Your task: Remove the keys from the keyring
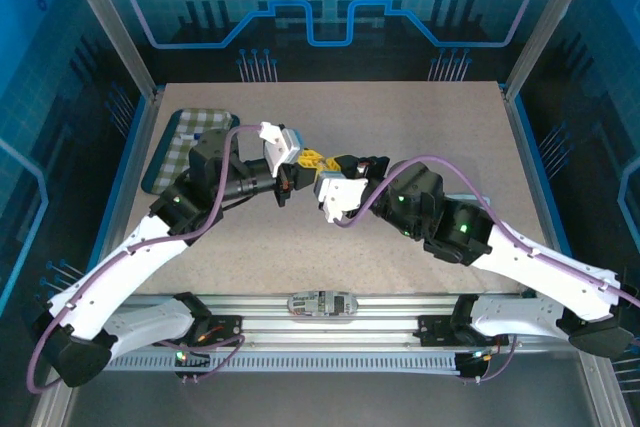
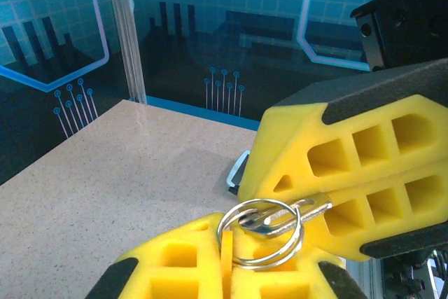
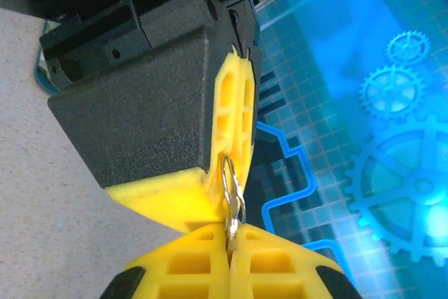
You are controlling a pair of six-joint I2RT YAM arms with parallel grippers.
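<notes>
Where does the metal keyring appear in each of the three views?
Top external: too small to tell; look at the centre of the table, where the yellow fingertips meet.
Left wrist: lower centre, keyring pinched by the left gripper, key through it.
Right wrist: centre, keyring edge-on above the right gripper.
Shared landmark: the meeting yellow fingertips.

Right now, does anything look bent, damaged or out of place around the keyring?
Nothing stands out. The left gripper is shut on the keyring, the right gripper on the key that passes through it, above the table. No damage visible.
</notes>
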